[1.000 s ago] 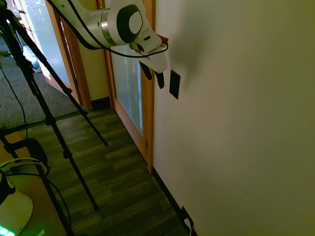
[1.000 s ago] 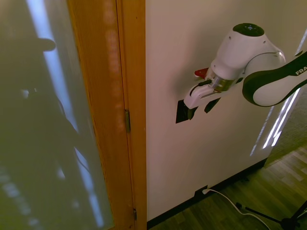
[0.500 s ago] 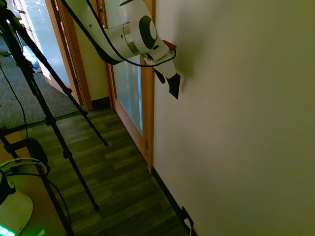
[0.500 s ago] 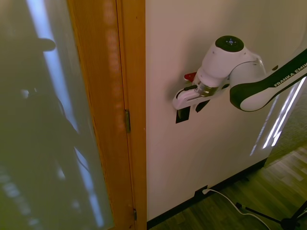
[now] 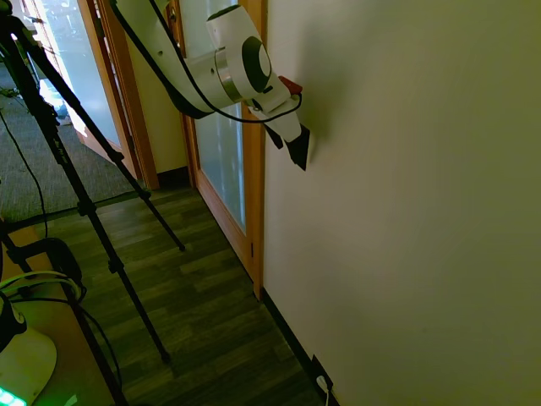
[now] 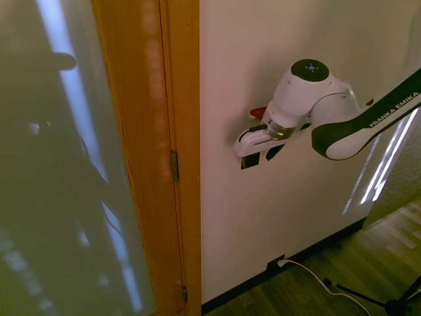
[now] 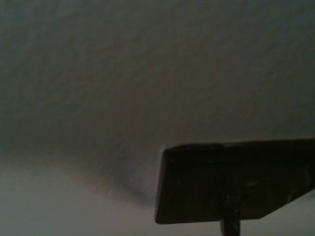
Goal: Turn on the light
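Beside wooden door frame (image 5: 254,211), cream wall (image 5: 406,211).

arm (image 6: 342,122): white shells, black joint bands | lettering FRANKA EMIKA | red wrist button | black cable

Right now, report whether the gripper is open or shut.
Open: the gripper shows two dark fingers apart, the one nearer the wall over the black switch plate.
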Robot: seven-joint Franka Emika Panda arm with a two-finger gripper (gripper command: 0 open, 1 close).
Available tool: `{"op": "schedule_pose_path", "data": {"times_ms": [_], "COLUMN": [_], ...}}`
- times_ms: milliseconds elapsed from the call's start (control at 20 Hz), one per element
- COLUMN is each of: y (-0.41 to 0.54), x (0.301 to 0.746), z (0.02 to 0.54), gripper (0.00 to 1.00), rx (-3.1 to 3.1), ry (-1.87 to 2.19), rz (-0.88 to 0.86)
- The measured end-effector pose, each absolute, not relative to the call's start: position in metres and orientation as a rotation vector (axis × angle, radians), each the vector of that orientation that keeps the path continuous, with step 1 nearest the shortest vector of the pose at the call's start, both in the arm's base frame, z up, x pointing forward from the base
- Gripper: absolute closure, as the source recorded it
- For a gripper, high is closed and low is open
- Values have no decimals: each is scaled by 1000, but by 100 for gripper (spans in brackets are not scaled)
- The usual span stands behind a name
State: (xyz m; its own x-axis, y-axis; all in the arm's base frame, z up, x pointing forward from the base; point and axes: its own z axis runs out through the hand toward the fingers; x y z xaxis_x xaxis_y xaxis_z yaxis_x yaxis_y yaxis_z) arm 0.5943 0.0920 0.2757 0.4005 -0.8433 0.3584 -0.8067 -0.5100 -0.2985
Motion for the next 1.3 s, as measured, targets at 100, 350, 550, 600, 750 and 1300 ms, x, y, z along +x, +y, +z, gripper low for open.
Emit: {"op": "schedule_pose_path", "data": {"times_ms": [100,350,550,600,750,1300], "y": [90,94,96,97,99,91], "x": [594,598,607,607,608,609], "z": [272,267,276,276,273,271], "gripper": [100,100,100,100,100,100], "rx": [-2559,-2547,-2534,-2534,-2537,-2522], "ry": [1521,1528,1526,1524,1524,1556], "rz": [-734,-741,-766,-766,-761,-759]}}
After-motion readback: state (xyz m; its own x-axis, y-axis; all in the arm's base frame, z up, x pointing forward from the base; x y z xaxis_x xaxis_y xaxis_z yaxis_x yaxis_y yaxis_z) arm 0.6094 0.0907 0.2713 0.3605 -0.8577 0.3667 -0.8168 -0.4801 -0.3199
